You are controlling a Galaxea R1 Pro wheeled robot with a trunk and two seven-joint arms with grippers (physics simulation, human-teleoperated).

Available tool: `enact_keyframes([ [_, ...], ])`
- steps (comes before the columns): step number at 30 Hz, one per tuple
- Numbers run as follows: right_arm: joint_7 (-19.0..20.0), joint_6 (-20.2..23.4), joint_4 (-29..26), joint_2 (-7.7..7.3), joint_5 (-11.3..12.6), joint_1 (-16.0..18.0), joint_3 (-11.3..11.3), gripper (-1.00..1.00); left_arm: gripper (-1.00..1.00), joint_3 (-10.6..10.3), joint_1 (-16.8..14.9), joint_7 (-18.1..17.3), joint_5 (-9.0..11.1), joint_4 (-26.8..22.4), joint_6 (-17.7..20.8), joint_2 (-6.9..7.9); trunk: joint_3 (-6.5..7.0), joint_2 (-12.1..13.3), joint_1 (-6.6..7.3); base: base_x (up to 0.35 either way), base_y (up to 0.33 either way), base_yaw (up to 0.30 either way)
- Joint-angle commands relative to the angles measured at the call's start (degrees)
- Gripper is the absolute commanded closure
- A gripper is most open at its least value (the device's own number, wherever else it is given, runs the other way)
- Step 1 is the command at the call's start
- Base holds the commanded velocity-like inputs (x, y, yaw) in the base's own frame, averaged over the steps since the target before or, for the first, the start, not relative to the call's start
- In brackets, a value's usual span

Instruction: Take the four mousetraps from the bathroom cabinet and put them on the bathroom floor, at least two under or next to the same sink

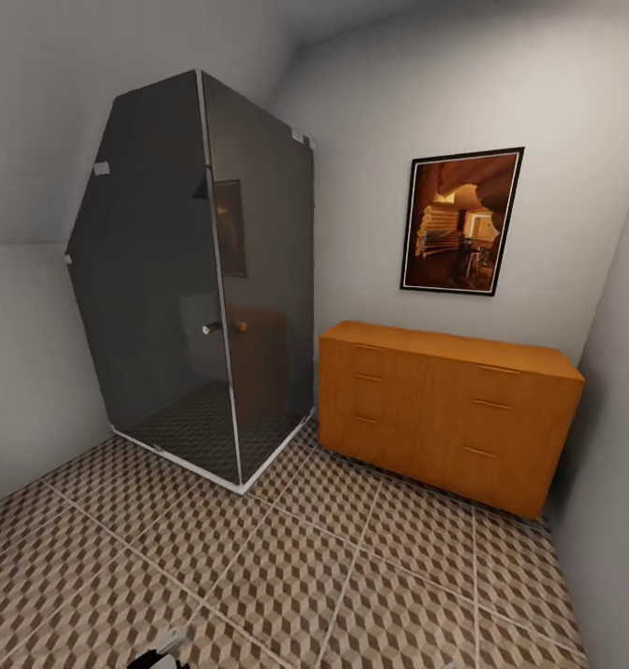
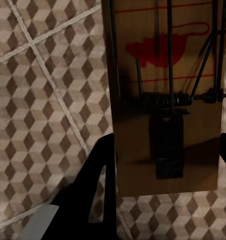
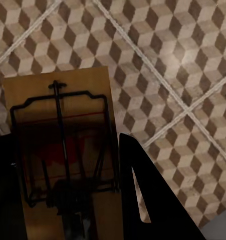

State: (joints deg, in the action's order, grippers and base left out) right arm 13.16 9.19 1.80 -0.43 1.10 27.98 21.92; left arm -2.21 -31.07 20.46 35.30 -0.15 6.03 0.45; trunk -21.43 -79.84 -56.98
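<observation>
One mousetrap [image 2: 163, 75], a brown board with a dark wire bar, spring and a red printed mark, sits between the black fingers [image 2: 100, 170] of my left gripper [image 2: 165, 145], which is shut on it. A second mousetrap [image 3: 57, 90] is held the same way by my right gripper [image 3: 62, 160], a black finger [image 3: 143, 195] on either side. Both hang over the cube-patterned bathroom floor [image 3: 168, 60]. The orange-brown cabinet [image 1: 444, 409] stands against the far wall at the right, all its drawer fronts shut. The sink is out of view.
A dark glass shower enclosure [image 1: 203, 279] fills the back left corner, its base touching the floor [image 1: 305, 576] beside the cabinet. A framed picture [image 1: 463, 221] hangs above the cabinet. A grey wall closes the right side. A small part of my arm [image 1: 165, 650] shows at the bottom edge.
</observation>
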Motion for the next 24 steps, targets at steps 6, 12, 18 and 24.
enact_keyframes([
  [6,0.2,0.1,0.0,0.03,0.3,0.1,0.2,1.0,1.0,-0.2,0.0,0.1,0.0,0.0,0.5,-0.26,-0.06,0.0,0.0,-0.001,0.0,0.27],
  [12,0.1,0.1,0.0,0.07,0.3,0.1,0.2,1.0,1.0,-0.2,0.0,0.1,0.0,0.0,0.4,-0.35,-0.06,0.0,0.0,0.003,0.001,0.271],
  [18,0.1,0.1,0.0,0.08,0.3,0.1,0.2,1.0,1.0,-0.2,0.0,0.1,0.1,0.0,0.4,-0.12,-0.06,0.0,0.0,0.221,0.03,0.271],
  [24,0.1,0.1,0.0,0.08,0.3,0.1,0.2,1.0,1.0,-0.2,1.0,0.0,0.1,0.0,0.3,-0.01,-0.06,0.0,0.0,0.315,0.004,0.27],
])
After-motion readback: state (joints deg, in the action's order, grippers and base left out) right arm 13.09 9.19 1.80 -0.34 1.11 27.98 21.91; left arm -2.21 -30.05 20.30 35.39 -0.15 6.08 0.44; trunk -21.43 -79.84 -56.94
